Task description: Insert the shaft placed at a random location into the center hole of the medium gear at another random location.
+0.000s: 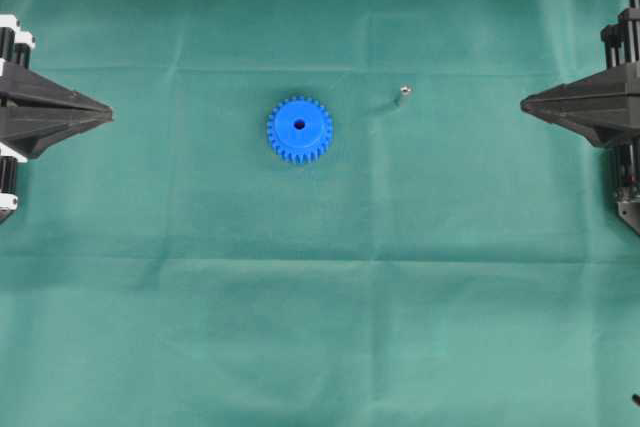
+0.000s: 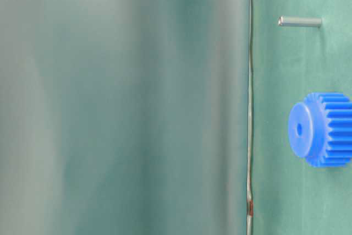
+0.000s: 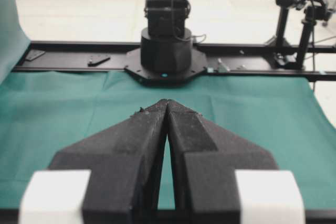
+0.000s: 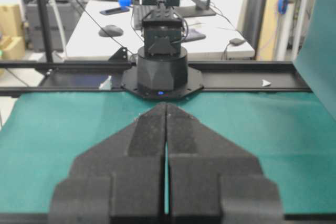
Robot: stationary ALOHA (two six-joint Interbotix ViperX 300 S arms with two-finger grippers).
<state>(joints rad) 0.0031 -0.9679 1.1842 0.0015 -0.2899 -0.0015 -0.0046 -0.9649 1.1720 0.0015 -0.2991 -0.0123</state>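
right hand (image 1: pixel 524 103): pressed together, empty; pin (image 1: pixel 401 95) nearest, standing upright; easily toppled
left hand (image 1: pixel 108 112): pressed together, empty; gear (image 1: pixel 299 129) well ahead, loose; could slide during insertion

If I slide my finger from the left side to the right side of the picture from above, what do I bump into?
left gripper → medium gear, blue, with its center hole → shaft → right gripper. All over the green cloth.
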